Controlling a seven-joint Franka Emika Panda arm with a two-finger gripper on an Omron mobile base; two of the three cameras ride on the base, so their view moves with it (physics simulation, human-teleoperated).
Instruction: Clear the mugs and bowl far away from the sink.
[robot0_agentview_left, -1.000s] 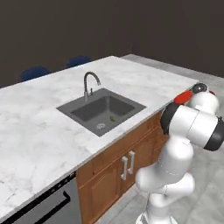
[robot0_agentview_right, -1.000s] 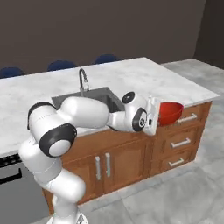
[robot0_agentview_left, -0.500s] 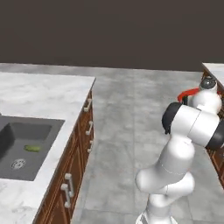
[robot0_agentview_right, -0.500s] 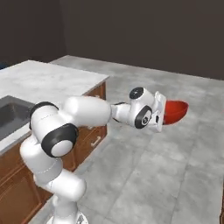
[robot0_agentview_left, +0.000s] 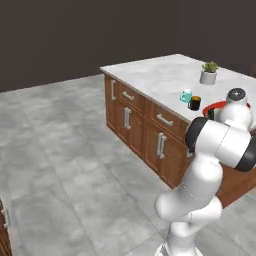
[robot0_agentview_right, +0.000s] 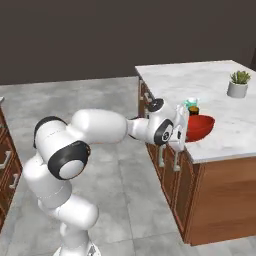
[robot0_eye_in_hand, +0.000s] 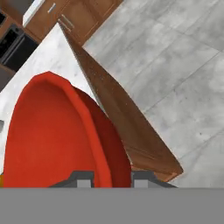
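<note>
My gripper (robot0_agentview_right: 185, 132) is shut on the rim of the wide red bowl (robot0_agentview_right: 200, 127), which it holds over the near edge of a marble island counter (robot0_agentview_right: 215, 80). In the hand view the bowl (robot0_eye_in_hand: 52, 135) fills the left side and its rim runs between my fingertips (robot0_eye_in_hand: 83, 177). I cannot tell whether the bowl touches the counter. Just behind the bowl stand the teal mug (robot0_agentview_right: 190, 102) and the black mug (robot0_agentview_right: 193, 110) with an orange inside. The same mugs, teal (robot0_agentview_left: 186, 95) and black (robot0_agentview_left: 194, 103), appear in the left base view beside the bowl's red rim (robot0_agentview_left: 220, 104). The sink is out of view.
A white pot with a green plant (robot0_agentview_right: 238, 84) stands at the far side of the island. Wooden drawers and doors (robot0_agentview_left: 131, 117) line the island's front below the counter. Grey tiled floor (robot0_agentview_left: 60, 150) stretches wide to the left.
The base has driven away from the sink counter, so the whole scene has shifted to this island. The bowl has stayed in my gripper throughout.
</note>
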